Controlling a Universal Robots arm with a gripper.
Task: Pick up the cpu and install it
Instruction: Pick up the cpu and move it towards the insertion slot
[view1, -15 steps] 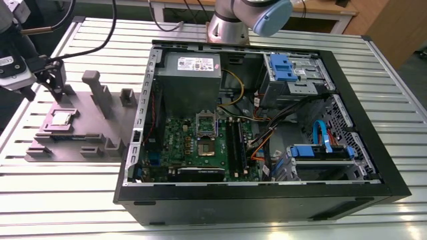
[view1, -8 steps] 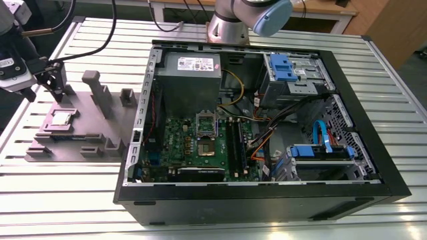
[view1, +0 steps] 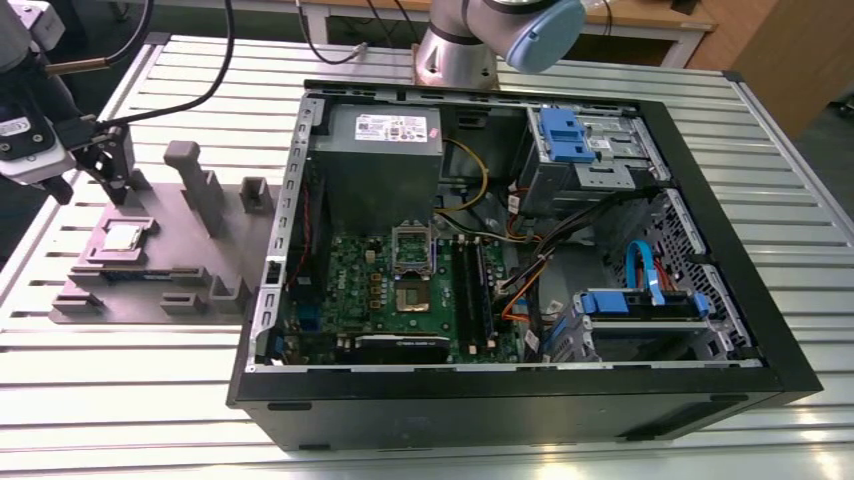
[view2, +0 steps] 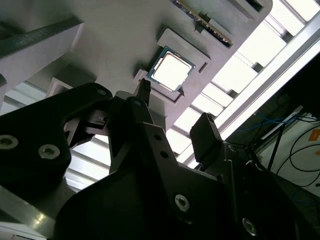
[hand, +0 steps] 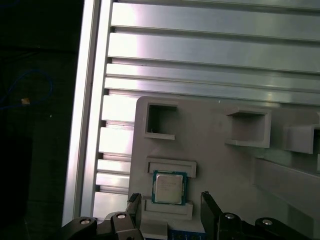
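Broadly, a slatted aluminium bench (view1: 441, 445) carries everything. Filling the centre and right of the exterior view is an open computer case (view1: 534, 400). Its green motherboard (view1: 350, 270) faces up, and the socket (view1: 411, 292) on that board looks unfilled. Left of the case in that frame sits a grey fixture plate (view1: 200, 255) with upright posts and shallow pockets.

The fingers (view1: 123, 165) hang at the frame's upper left, over the plate's far corner. They are spread wide and hold nothing. In the first wrist view the two black fingers (hand: 209, 207) stand well apart with bare plate between them, and the second wrist view shows the fingers (view2: 205, 132) the same way.

The cpu (view1: 124, 236) lies flat in a square pocket of the plate, at the left middle of the exterior view. It is just below the fingers in the frame and apart from them.

The relation that matters shows in the wrist views. In the first, the cpu (hand: 169, 187) sits just beyond the fingertips, about centred in the gap, with its edges roughly square to them. In the second, the cpu (view2: 171, 69) also lies past the tips, between the two lines they make. Being square, it has no long axis to favour.

I judge the pick not yet made, with the fingers lined up over the chip and air between.
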